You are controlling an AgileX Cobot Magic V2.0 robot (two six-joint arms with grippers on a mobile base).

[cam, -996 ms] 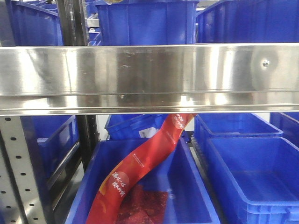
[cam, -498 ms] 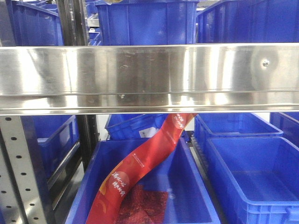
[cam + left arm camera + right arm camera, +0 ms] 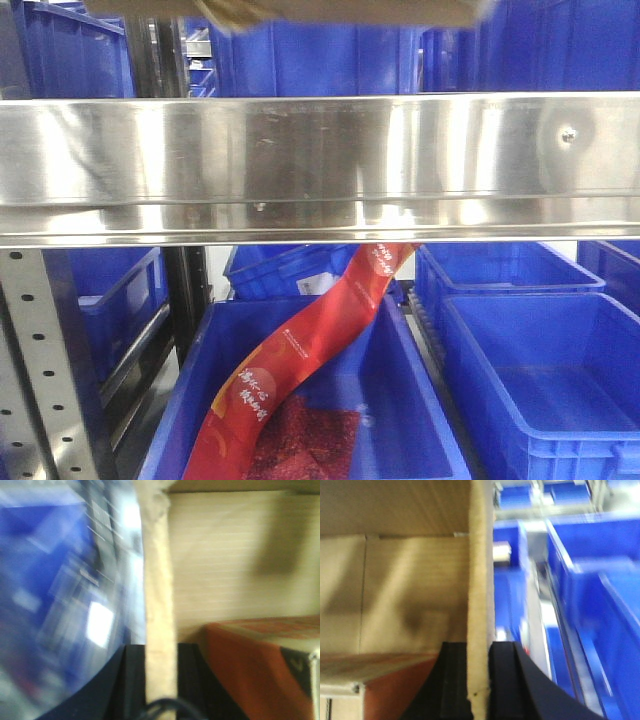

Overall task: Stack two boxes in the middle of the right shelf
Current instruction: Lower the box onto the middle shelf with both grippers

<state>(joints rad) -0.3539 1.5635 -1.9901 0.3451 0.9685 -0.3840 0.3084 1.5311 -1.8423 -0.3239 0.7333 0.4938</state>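
Box (image 3: 300, 10) now shows as a blurred brown edge at the top of the front view, above the shelf (image 3: 320, 165) lip (absent a moment ago). Left gripper (image 3: 160, 680) and right gripper (image 3: 480, 680) each pinch a box wall; placement looks imminent.

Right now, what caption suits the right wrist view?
Right gripper clamps a cardboard box wall edge-on, blue bins blurred beyond.
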